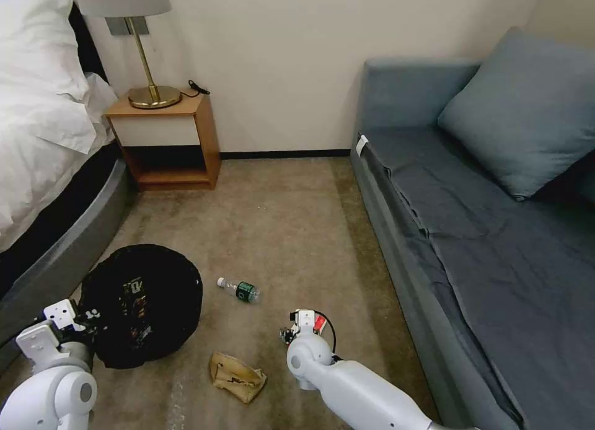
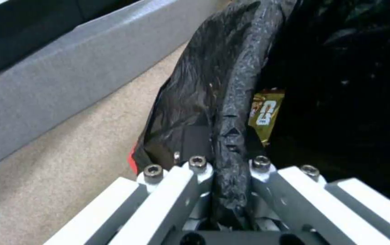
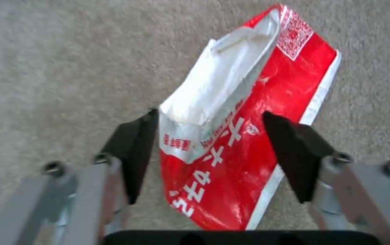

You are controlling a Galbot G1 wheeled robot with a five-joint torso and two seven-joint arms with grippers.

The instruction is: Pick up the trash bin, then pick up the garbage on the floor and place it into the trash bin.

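Note:
The trash bin [image 1: 149, 306], round with a black bag liner, is at the lower left, its mouth turned toward me. My left gripper [image 1: 87, 315] is shut on its near rim; the left wrist view shows the liner-wrapped rim [image 2: 233, 112] pinched in that gripper [image 2: 229, 166]. A yellow-black wrapper [image 2: 265, 112] lies inside the bin. My right gripper [image 3: 208, 113] is open and low over the carpet, its fingers on either side of the red-and-white packet [image 3: 258, 136] [image 1: 320, 323]. A clear bottle with a green label [image 1: 240, 289] and a tan paper bag [image 1: 237, 376] lie on the floor between the arms.
A bed with a grey base [image 1: 68, 232] runs along the left, close to the bin. A wooden nightstand [image 1: 170, 139] with a lamp stands by the far wall. A blue-grey sofa [image 1: 471, 232] lines the right side. Open carpet [image 1: 279, 219] lies between them.

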